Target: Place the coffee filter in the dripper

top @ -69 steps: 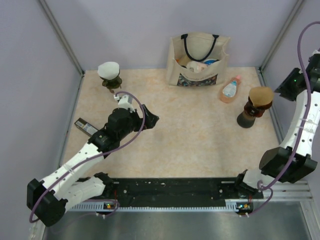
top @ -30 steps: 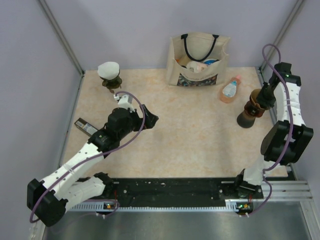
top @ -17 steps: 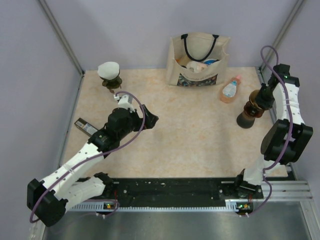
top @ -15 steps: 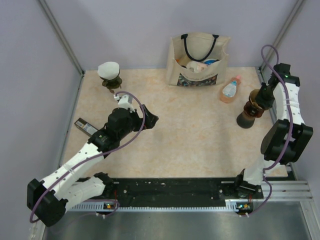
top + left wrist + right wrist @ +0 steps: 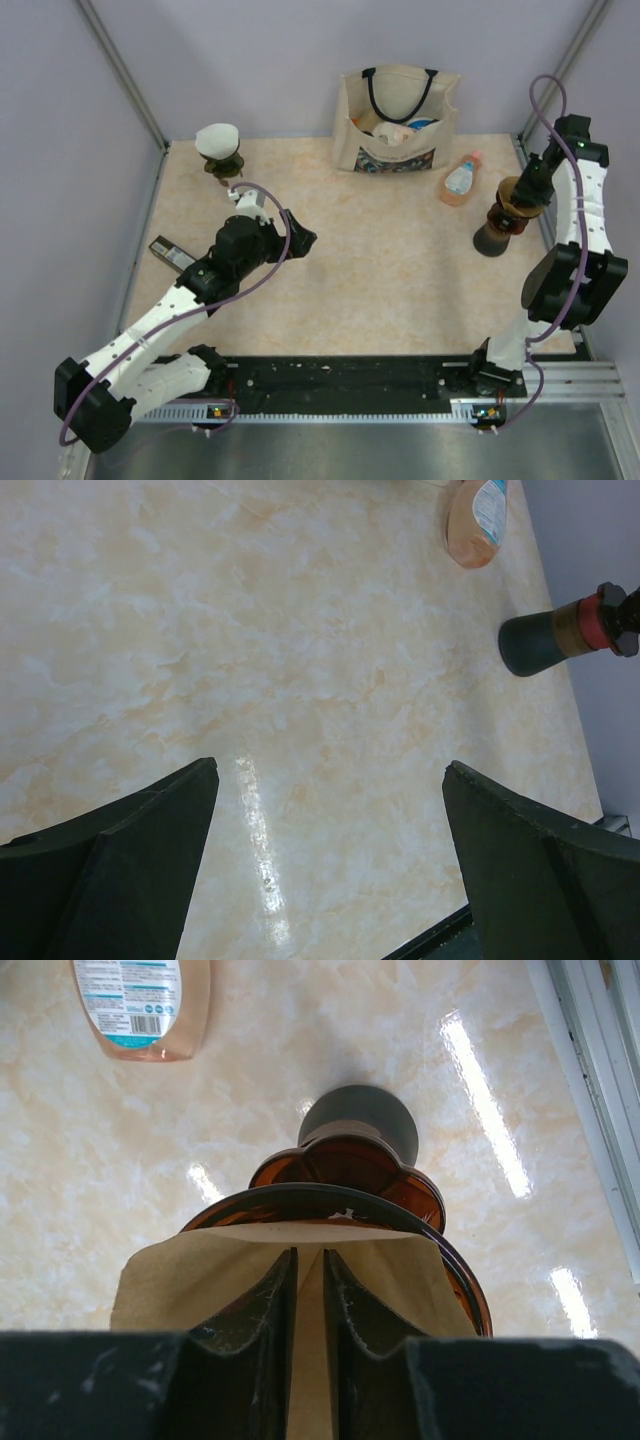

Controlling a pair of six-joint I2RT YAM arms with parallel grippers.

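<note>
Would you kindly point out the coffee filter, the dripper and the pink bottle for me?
coffee filter (image 5: 175, 1280): right wrist view, its left paper flap.
dripper (image 5: 345, 1165): right wrist view, its amber body.
pink bottle (image 5: 459, 180): top view, its label.

A cream tote bag (image 5: 398, 120) with black handles is standing at the far edge of the marbled desk (image 5: 400, 270), a peach bottle (image 5: 460, 180) is lying just right of it, a white-topped stand (image 5: 218, 150) is sitting in the far left corner, and a flat black object (image 5: 172, 254) is lying near the left edge.
</note>
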